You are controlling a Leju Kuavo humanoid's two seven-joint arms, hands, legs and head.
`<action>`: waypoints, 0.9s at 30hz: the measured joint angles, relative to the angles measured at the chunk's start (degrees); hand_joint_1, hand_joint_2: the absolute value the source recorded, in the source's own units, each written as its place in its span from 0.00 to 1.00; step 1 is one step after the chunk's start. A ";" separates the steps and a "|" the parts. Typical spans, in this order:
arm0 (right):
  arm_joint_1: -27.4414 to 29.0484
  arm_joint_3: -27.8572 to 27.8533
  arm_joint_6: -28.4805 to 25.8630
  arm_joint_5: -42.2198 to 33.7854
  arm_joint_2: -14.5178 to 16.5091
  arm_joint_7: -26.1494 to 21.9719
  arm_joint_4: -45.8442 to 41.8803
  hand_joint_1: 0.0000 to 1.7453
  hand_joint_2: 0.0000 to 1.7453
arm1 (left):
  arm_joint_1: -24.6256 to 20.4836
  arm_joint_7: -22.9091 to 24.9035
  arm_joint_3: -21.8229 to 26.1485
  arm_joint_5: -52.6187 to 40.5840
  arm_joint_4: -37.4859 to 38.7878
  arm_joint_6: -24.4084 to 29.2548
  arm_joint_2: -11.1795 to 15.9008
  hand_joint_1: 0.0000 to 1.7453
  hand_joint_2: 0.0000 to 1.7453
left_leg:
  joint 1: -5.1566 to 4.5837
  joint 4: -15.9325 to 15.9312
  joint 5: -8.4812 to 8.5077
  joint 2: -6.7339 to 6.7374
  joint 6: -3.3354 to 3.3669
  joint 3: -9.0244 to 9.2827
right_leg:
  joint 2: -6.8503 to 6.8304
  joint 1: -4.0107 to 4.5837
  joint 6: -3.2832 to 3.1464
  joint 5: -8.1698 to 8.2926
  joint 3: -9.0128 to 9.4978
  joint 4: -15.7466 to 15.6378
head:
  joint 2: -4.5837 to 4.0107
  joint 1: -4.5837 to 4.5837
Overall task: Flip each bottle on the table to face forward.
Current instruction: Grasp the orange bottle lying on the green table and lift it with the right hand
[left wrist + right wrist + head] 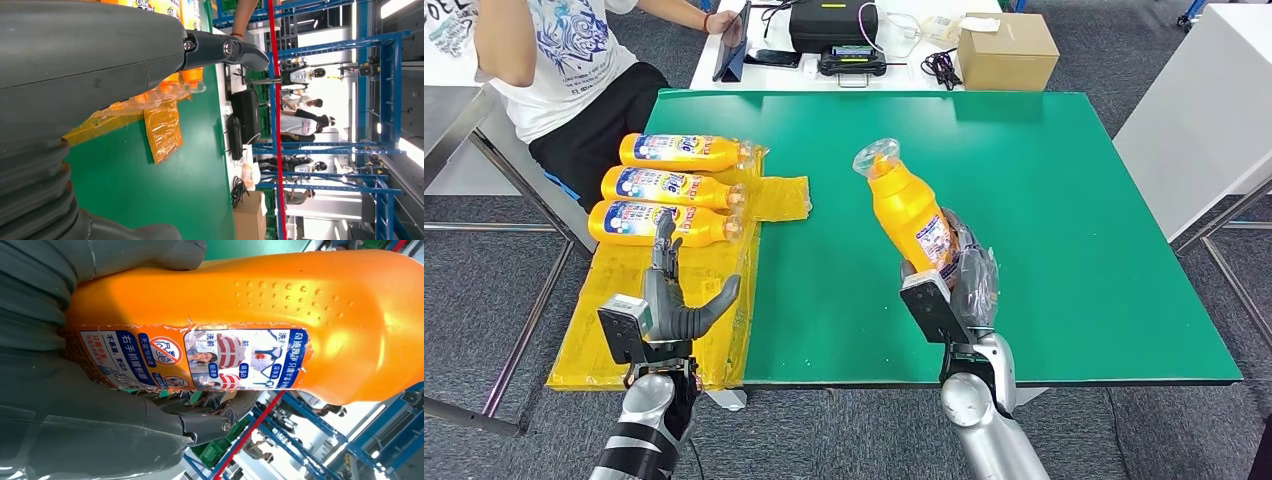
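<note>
My right hand (959,275) grips an orange bottle (908,208) by its lower body and holds it above the green table (1044,200), neck tilted away and left under a clear plastic wrap. In the right wrist view the bottle (280,305) shows its back label, with my right hand (75,390) wrapped around it. Three more orange bottles (679,186) lie side by side on a yellow plastic sheet (674,300) at the table's left, caps pointing right. My left hand (676,295) hovers open just in front of the nearest one, fingers up.
A person in a white shirt (554,50) sits at the far left corner. Behind the table stand a black device (832,25), a tablet (732,45), cables and a cardboard box (1007,50). A white table (1214,110) stands at the right.
</note>
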 joint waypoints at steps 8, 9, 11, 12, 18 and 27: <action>0.65 -0.92 -4.07 0.83 0.48 -3.04 -0.60 1.00 1.00 | 0.00 3.56 -0.11 3.02 0.03 -4.82 -0.02 0.00 1.00 | 0.00 0.00 0.01 -0.02 0.01 0.01 | -0.01 0.00 0.00 0.00 0.00 -0.01 | 0.00 -0.01; 0.99 -1.42 -5.66 1.02 0.69 -4.25 -1.01 1.00 1.00 | 0.00 4.73 -0.26 4.49 0.09 -7.15 -0.02 0.00 1.00 | 0.00 0.00 0.01 -0.02 0.01 0.01 | -0.01 0.00 0.00 0.00 0.00 -0.01 | 0.00 0.00; 1.66 -2.40 -7.56 1.57 0.94 -6.13 -1.71 1.00 1.00 | -0.06 6.56 -0.97 7.46 0.33 -11.99 -0.03 0.00 1.00 | -0.01 0.00 0.00 0.00 0.00 0.00 | 0.00 0.00 0.00 0.00 0.00 -0.01 | 0.00 -0.01; 1.99 -2.82 -7.91 1.86 0.99 -6.93 -1.85 1.00 1.00 | -0.12 7.38 -1.55 8.89 0.52 -14.39 -0.04 0.00 1.00 | -0.01 0.00 0.00 0.01 0.00 0.00 | 0.00 -0.01 0.00 0.00 0.00 -0.01 | 0.00 0.00; 2.93 -3.39 -7.04 3.75 1.82 -12.82 0.76 1.00 1.00 | -1.00 11.62 -5.91 15.28 2.50 -25.70 0.14 0.00 1.00 | 0.00 -0.01 -0.02 0.01 0.01 -0.03 | 0.00 0.00 0.00 0.00 0.00 -0.01 | 0.00 0.01; 0.45 8.00 -9.48 1.21 10.24 -21.26 21.32 1.00 1.00 | -3.49 13.48 -13.03 20.20 7.33 -35.74 1.63 0.00 1.00 | 0.21 -0.02 0.00 0.03 -0.11 -0.04 | 0.01 0.20 -0.07 -0.02 -0.08 0.05 | 0.00 -0.01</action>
